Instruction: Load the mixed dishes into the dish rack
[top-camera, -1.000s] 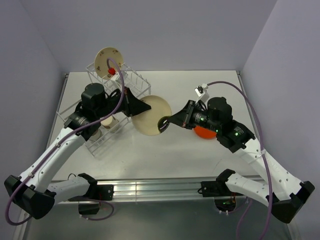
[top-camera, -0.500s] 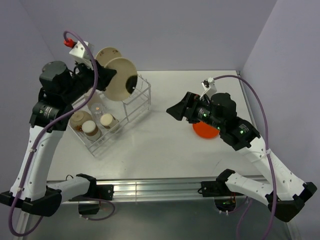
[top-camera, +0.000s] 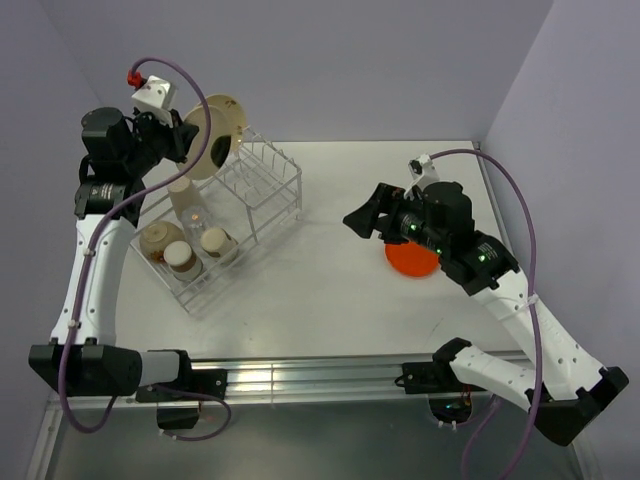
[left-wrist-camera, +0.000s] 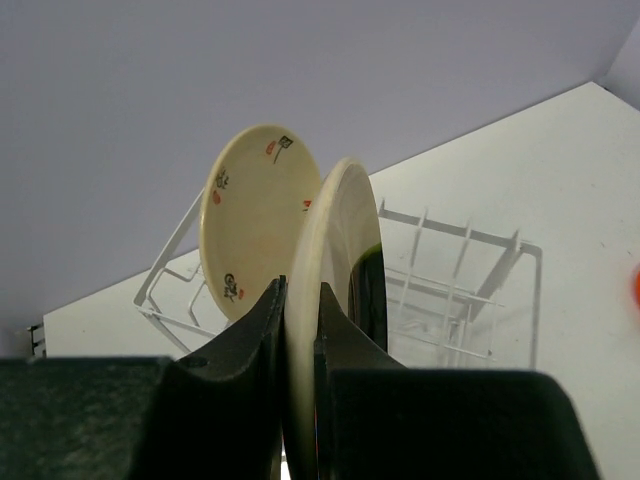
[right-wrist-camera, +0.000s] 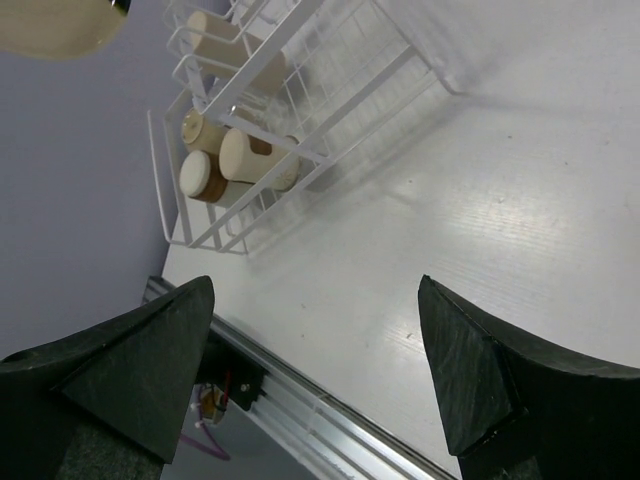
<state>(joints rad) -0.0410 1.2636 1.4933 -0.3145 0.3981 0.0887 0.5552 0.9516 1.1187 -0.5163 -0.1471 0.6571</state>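
- Left claw (left-wrist-camera: 301, 292): raised over the far-left corner of the table (top-camera: 330, 300), pinching the left rim of the held cream plate (left-wrist-camera: 337, 235). The rim grip keeps the plate on edge, the way it has to stand to go between the rack's wires.
- Held cream plate: clear of the wires, above the rack, face roughly parallel to the standing cream plate (left-wrist-camera: 255, 228) and just beside it. My judgement is that it is lined up for a neighbouring slot.
- Standing cream plate: upright in the tall slotted section, brown and red motifs showing, and propped by the wires.
- Dish rack (top-camera: 277, 157): set aslant at the far-left corner, with the slotted box section towards the far edge and the low tray section towards the left edge.
- Cups (top-camera: 183, 257): several grouped in the low tray section, which suits things that do not go in the slots. Which cup is which I cannot tell.
- Right claw (right-wrist-camera: 305, 340): fingers spread wide with nothing between them, hovering above the table right of centre and facing the rack. It is probably free to fetch the next dish.
- Orange plate (top-camera: 410, 263): flat on the table near the right edge, partly under the right arm and not yet loaded. It looks like the nearest dish for the right claw to take.
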